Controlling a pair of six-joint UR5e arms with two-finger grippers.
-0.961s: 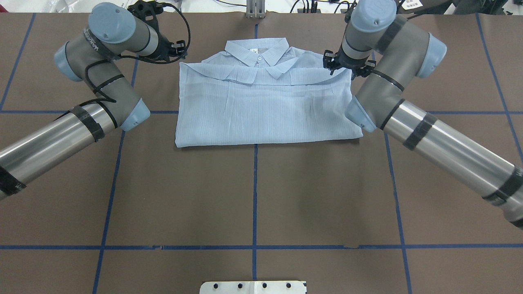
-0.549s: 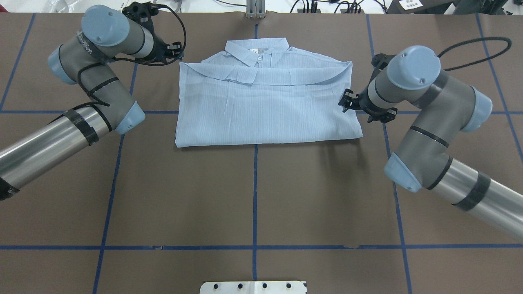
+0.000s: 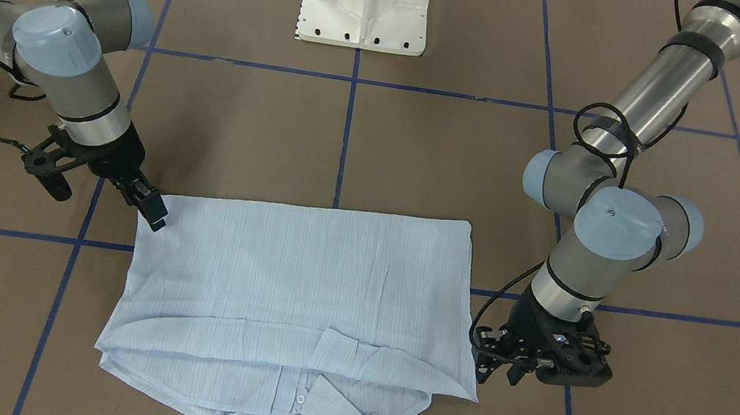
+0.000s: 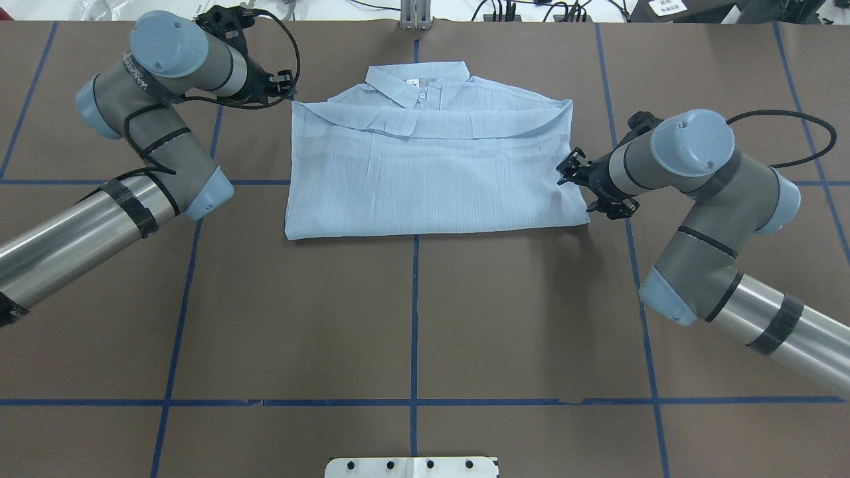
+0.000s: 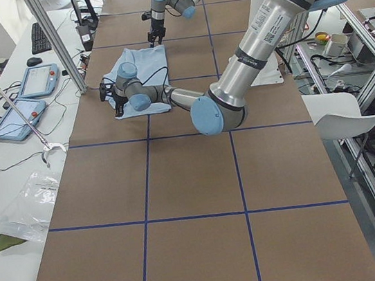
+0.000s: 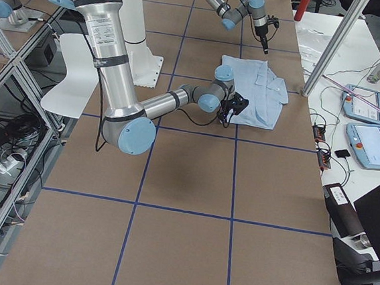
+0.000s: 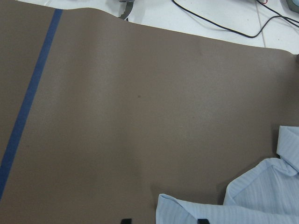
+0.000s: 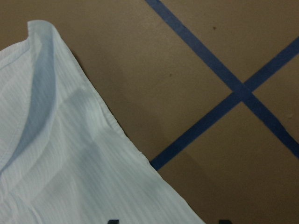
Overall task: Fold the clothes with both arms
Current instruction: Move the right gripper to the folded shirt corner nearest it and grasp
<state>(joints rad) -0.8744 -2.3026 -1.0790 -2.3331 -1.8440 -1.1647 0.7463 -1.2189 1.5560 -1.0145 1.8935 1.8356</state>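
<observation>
The folded shirt (image 4: 431, 172) lies flat, collar showing, midway along the counter (image 4: 412, 318) edge farthest from the robot's base. The left fingers (image 7: 202, 221) are partly open, just beside its collar-end corner. The right fingers (image 3: 154, 210), wide apart, hang over the shirt's opposite side edge.

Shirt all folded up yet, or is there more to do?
Partly. The shirt already lies as a flat rectangle, its bottom folded up to the collar. The left hand is beside a collar-end corner and the right hand at the opposite side edge, both open. Probably one more fold is left.
</observation>
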